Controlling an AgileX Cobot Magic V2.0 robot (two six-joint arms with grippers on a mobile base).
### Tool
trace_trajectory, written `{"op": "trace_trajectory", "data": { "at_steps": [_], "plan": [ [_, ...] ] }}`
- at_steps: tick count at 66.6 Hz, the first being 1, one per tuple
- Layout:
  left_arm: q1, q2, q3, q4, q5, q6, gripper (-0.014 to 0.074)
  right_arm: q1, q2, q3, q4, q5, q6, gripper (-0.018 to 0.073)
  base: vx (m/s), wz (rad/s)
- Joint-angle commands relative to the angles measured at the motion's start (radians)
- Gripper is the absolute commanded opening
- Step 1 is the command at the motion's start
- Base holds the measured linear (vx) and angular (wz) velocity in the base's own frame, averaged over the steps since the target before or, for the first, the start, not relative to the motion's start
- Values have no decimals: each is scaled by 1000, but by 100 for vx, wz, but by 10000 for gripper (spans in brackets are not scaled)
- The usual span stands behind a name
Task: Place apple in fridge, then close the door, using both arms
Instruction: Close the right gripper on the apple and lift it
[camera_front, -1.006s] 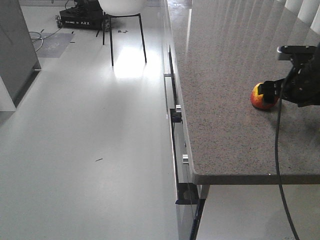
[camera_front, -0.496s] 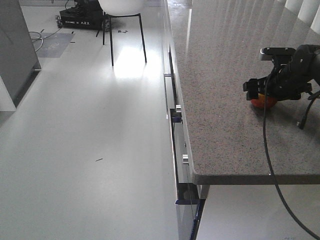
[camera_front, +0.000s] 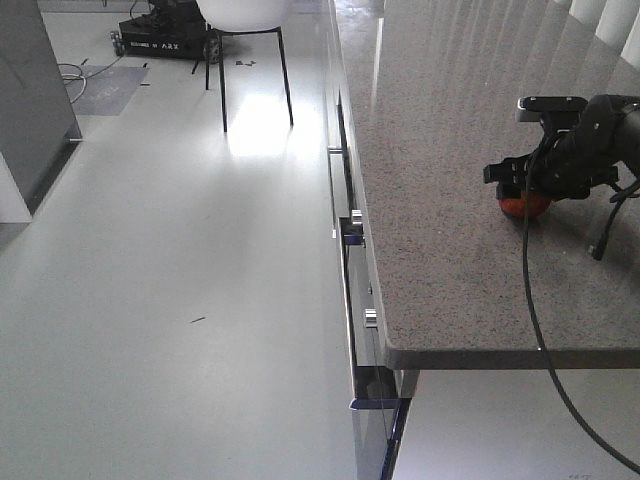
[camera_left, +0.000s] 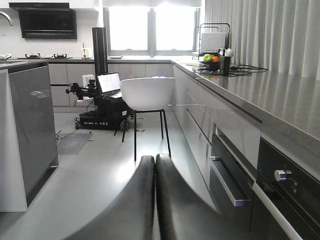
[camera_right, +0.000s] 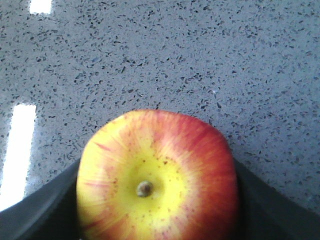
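The apple (camera_front: 524, 206), red with a yellow top, rests on the speckled grey countertop (camera_front: 440, 150) near its right side. My right gripper (camera_front: 524, 183) is lowered over it from above. In the right wrist view the apple (camera_right: 157, 175) fills the space between the two dark fingers (camera_right: 47, 202), which press against its left and right sides. My left gripper (camera_left: 155, 161) is shut and empty, held a little above counter height and facing down the kitchen aisle. The fridge and its door are out of view.
A grey-and-white counter unit (camera_left: 30, 130) stands on the left. A white chair (camera_left: 147, 92) and a black wheeled base (camera_left: 100, 117) stand down the aisle. Drawer handles and knobs (camera_front: 352, 228) jut from the counter front. A black cable (camera_front: 535, 320) hangs over the counter edge.
My right gripper moved left from beside the apple and came down over it, so the apple is now mostly covered. The apple has stayed in place.
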Motion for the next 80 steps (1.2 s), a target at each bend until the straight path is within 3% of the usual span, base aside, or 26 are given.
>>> {"op": "trace_trajectory", "data": {
  "at_steps": [1,21,35,59,80],
  "plan": [
    [2,-13,13,-8,-66,0,-6,-4,-70,-32,-3,-64,-22,374,0,0],
    [2,-13,13,-8,-66,0,-6,-4,-117,-32,4,-45,-20,315,0,0],
    [2,-13,13,-8,-66,0,-6,-4,-177,-32,8,118,-17,286,0,0],
    [2,-13,13,-8,-66,0,-6,-4,-197,-32,1,272,-8,272,0,0],
    [2,-13,13,-8,-66,0,-6,-1,-276,-28,62,284,-6,272,0,0]
  ]
}}
